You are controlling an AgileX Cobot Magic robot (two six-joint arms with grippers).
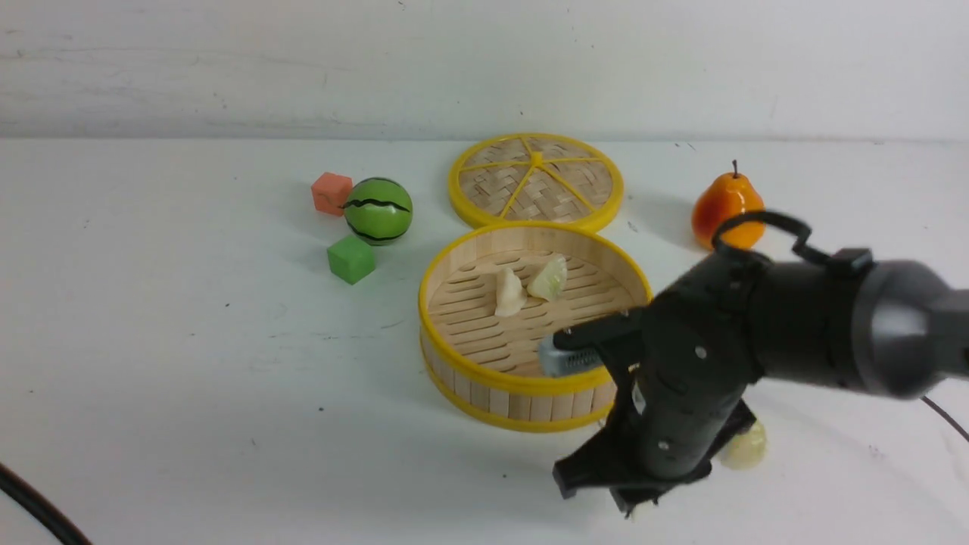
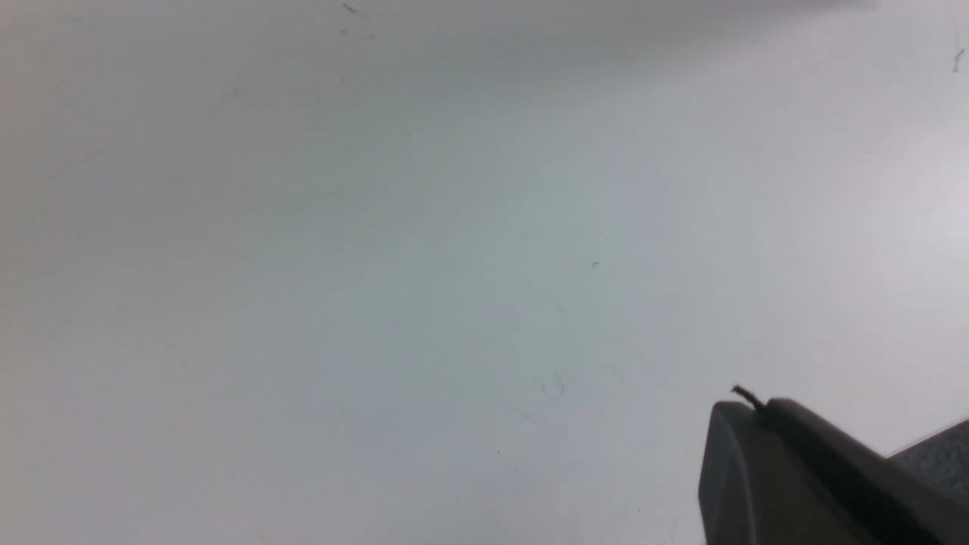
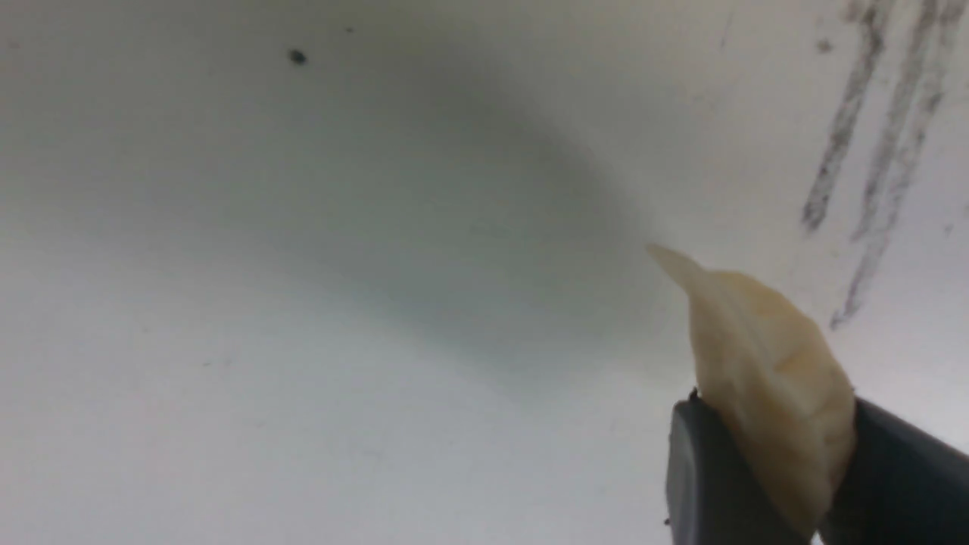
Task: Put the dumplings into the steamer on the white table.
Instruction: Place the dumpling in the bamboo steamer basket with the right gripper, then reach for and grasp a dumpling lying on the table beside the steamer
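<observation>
**Front view.** White surface (image 1: 151, 378). The steamer (image 1: 484, 386) stands at centre, with the left dumpling (image 1: 509, 294) and right dumpling (image 1: 549, 278) side by side on its slatted floor. The lid (image 1: 536, 182) lies flat just behind it. A pear (image 1: 727, 208) stands at right rear. A striped green ball (image 1: 378, 210), orange cube (image 1: 331, 193) and green cube (image 1: 351, 259) sit at left rear. The right arm (image 1: 795, 333) reaches down in front of the steamer's right side; what it holds does not show here. A loose dumpling (image 1: 746, 446) lies on the surface outside the steamer, half hidden behind that arm.

**Left wrist view.** Bare surface only. The left fingers (image 2: 787, 484) are pressed together, with nothing between them.

**Right wrist view.** Shown only here: the right fingers (image 3: 704, 484) pinch a pinched dumpling (image 3: 757, 341), its pointed end sticking out over the scuffed surface.
</observation>
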